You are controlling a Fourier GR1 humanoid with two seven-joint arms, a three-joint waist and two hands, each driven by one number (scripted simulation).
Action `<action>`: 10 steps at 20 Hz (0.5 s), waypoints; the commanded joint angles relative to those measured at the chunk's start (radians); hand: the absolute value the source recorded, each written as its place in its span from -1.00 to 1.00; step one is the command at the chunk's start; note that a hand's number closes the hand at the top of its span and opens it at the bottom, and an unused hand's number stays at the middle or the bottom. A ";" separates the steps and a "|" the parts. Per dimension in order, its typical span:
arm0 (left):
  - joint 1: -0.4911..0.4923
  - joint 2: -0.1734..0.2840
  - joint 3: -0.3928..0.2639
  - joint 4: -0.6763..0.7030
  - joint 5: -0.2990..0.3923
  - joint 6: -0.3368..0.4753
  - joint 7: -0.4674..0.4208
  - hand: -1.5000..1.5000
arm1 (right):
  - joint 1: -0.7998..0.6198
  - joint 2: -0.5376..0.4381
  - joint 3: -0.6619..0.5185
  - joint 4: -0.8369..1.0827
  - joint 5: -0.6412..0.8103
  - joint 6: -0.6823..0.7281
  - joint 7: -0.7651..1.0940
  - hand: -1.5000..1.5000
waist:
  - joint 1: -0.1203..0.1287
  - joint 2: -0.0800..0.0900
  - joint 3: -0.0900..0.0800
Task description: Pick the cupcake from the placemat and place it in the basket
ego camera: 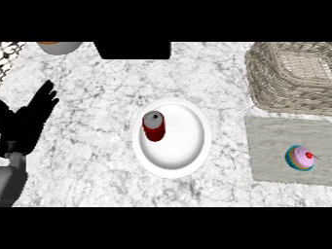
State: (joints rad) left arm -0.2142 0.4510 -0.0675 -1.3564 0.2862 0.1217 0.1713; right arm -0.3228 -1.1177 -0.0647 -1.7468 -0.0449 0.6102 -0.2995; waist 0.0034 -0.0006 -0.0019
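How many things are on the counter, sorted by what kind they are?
Cupcake: 1
Placemat: 1
Basket: 1
Plate: 1
Red can: 1
Bowl, partly out of view: 1
Black object, at the back edge: 1
Total: 7

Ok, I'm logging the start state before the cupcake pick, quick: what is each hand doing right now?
Left hand: open, fingers straight, resting at the left edge, holding nothing.
Right hand: not in view.
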 commanded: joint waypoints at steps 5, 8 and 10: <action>-0.002 -0.025 -0.019 -0.039 -0.032 0.005 0.013 0.00 | -0.079 -0.156 0.047 0.184 0.090 0.270 -0.135 -1.00 | 0.016 0.005 0.002; 0.015 -0.009 -0.001 -0.077 -0.012 -0.011 0.044 0.00 | -0.078 -0.180 0.061 0.238 0.122 0.281 -0.224 -1.00 | 0.022 0.004 0.003; 0.023 -0.018 0.009 -0.017 -0.015 -0.030 -0.006 0.00 | -0.074 -0.206 0.049 0.262 0.064 0.317 -0.257 -1.00 | 0.011 0.005 0.002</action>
State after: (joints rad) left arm -0.2053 0.4347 -0.0653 -1.3755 0.2713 0.1041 0.1716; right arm -0.4014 -1.2913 -0.0204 -1.5524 0.0199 0.7731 -0.3891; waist 0.0187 0.0046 0.0001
